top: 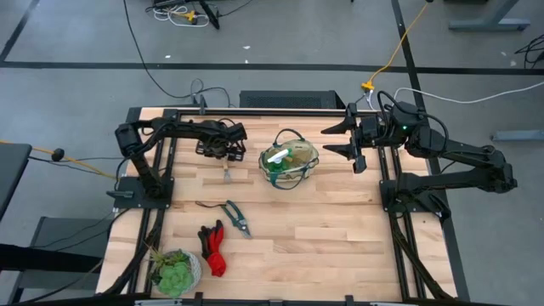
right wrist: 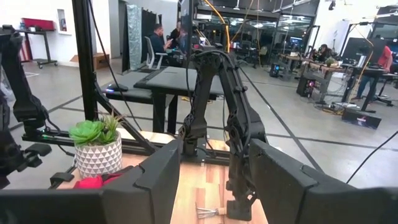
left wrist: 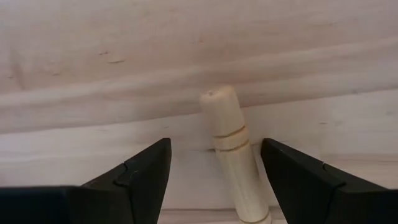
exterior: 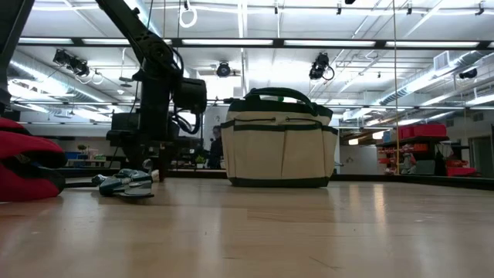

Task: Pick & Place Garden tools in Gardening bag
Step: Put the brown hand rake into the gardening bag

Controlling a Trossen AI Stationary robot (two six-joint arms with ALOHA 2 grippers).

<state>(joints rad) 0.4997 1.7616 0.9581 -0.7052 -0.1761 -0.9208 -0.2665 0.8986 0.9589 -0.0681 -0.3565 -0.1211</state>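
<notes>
High view: bag (top: 289, 159) mid-bench w/ white-handled piece inside. Fork (top: 228, 173) at bag's 9 o'clock under left pincer (top: 223, 151), open, handle between fingers, ungripped. Shears (top: 236, 216), gloves (top: 213, 247) at 7, unpacked. Right pincer (top: 342, 138) open, empty, at 3.

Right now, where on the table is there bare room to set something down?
Bare wood spans the table between the bag and the right arm's base. Crowded: the opposite side, with shears, gloves, plant and the left claw over a fork.
</notes>
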